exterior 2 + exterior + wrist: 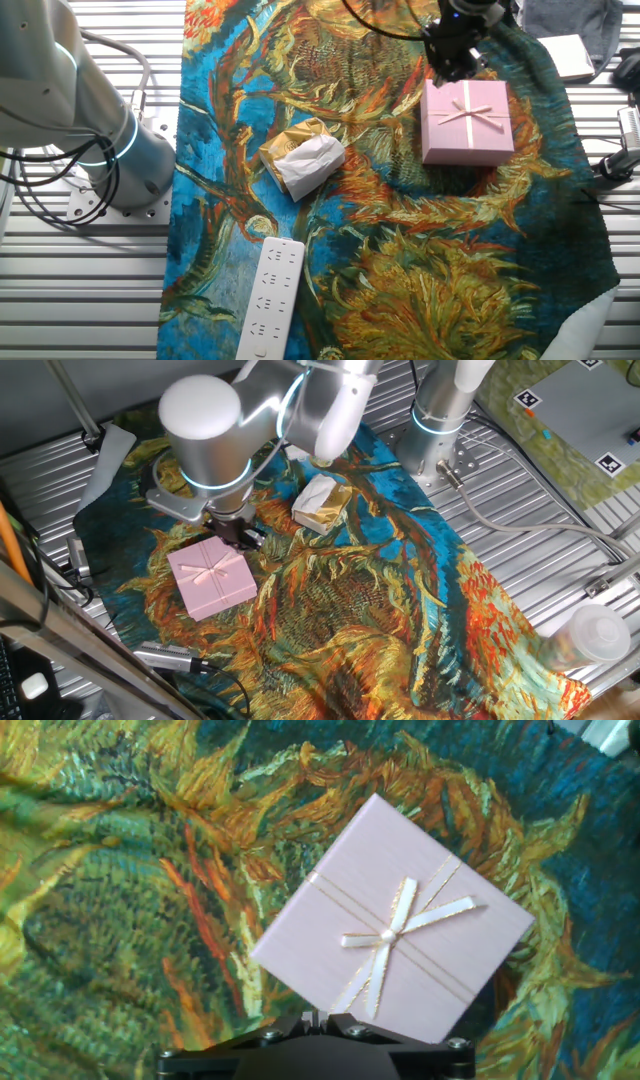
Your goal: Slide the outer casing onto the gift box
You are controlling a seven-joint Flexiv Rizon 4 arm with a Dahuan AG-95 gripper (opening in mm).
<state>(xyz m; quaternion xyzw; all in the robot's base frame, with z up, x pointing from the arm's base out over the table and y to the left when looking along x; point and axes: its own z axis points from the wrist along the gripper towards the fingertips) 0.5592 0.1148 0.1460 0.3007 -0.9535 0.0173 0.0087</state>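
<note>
The outer casing [210,578] is a pale-pink lid with a tied ribbon and bow, closed over the gift box on the sunflower cloth. It also shows in the other fixed view [466,122] and fills the middle of the hand view [395,935]. The gift box shows closed in every view. My gripper [243,538] stands well above the cloth right at the casing's far edge, also in the other fixed view [450,62]. In the hand view my gripper [318,1017] has its jaws closed together at the casing's near corner, with nothing seen between them.
A cream-and-gold wrinkly packet [320,503] lies on the cloth mid-table, also in the other fixed view [302,160]. A long white bar [270,298] lies near the cloth's edge. The arm's base [100,130] stands beside the cloth. A silver tool [165,656] lies at the front.
</note>
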